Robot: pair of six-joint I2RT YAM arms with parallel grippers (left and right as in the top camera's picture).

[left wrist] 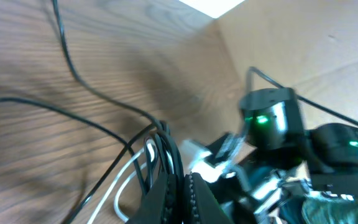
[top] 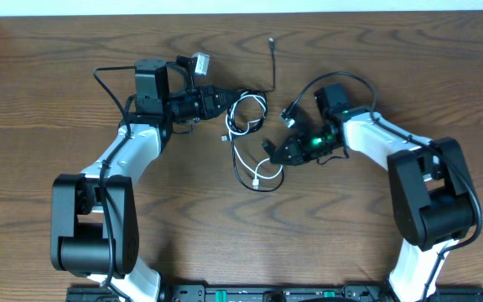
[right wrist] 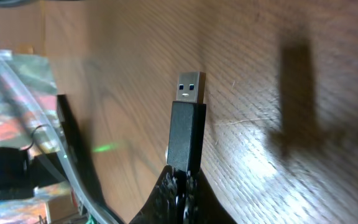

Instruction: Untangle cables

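- Overhead view: the left claw (top: 222, 99) reaches in over the wooden bench (top: 74, 92) and is clenched on the black strands of the cables (top: 246, 114). The left wrist view shows its fingers (left wrist: 166, 193) pinching that bundle.
- The cables sit mid-bench between the two arms in black and white loops. A white cable (top: 254, 178) trails toward the front, and a black cable (top: 272, 63) runs toward the far edge.
- The right claw (top: 275, 153), just right of the loops, grasps a black USB plug (right wrist: 186, 134) that juts from its tips.
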